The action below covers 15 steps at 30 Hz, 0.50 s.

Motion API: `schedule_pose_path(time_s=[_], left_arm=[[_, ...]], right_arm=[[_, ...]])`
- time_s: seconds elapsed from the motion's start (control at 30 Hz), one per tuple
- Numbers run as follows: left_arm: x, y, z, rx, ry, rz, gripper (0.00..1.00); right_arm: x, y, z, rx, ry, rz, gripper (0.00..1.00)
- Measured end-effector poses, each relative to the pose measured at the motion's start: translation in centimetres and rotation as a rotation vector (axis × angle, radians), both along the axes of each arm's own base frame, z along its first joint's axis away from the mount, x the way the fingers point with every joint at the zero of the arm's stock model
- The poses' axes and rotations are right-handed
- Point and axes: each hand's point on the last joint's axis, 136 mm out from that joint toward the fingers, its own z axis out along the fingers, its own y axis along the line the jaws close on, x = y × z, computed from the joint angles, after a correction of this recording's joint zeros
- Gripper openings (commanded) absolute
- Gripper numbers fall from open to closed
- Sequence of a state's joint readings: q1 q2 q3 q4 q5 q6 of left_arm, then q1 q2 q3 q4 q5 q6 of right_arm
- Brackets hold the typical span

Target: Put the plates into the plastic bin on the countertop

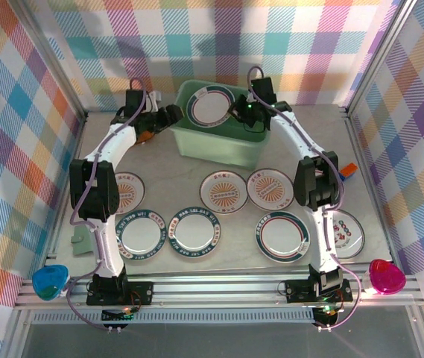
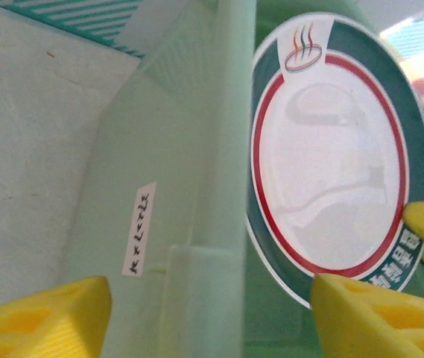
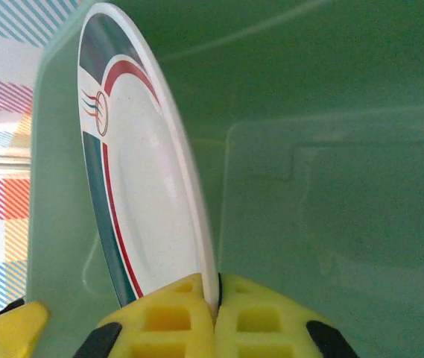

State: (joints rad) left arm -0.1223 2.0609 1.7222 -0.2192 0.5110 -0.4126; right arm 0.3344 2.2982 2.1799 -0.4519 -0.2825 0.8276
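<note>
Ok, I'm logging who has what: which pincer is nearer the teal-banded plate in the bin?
Right. The right pincer is shut on the rim of the teal-banded plate inside the plastic bin. The left pincer stands open astride the bin's left wall, beside the plate.

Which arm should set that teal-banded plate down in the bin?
Right. The right gripper is shut on the rim of the round white teal-and-red banded plate, already inside the pale green plastic bin. The left gripper is open at the bin wall.

My right fingers (image 3: 168, 317) are matt yellow plastic. The plate (image 3: 152, 209) inside the bin (image 3: 331, 149) is glossy, glazed. The bin is smooth translucent plastic; its outer label (image 2: 138, 230), paper.
</note>
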Motion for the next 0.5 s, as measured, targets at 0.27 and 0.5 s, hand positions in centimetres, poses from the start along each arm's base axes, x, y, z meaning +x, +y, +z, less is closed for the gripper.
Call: schedule_pose_path(time_s=[0.27,0.5], left_arm=[[-1.3,-0.2,0.3,-0.043,-0.021,0.053,0.44],[-2.7,-0.8,0.3,-0.029,-0.015,0.070,0.40]], right_arm=[[0.2,1.4,-1.1,0.019,0.046,0.058,0.00],[-0.3,1.5,-1.3,0.017,0.071,0.078,0.00]])
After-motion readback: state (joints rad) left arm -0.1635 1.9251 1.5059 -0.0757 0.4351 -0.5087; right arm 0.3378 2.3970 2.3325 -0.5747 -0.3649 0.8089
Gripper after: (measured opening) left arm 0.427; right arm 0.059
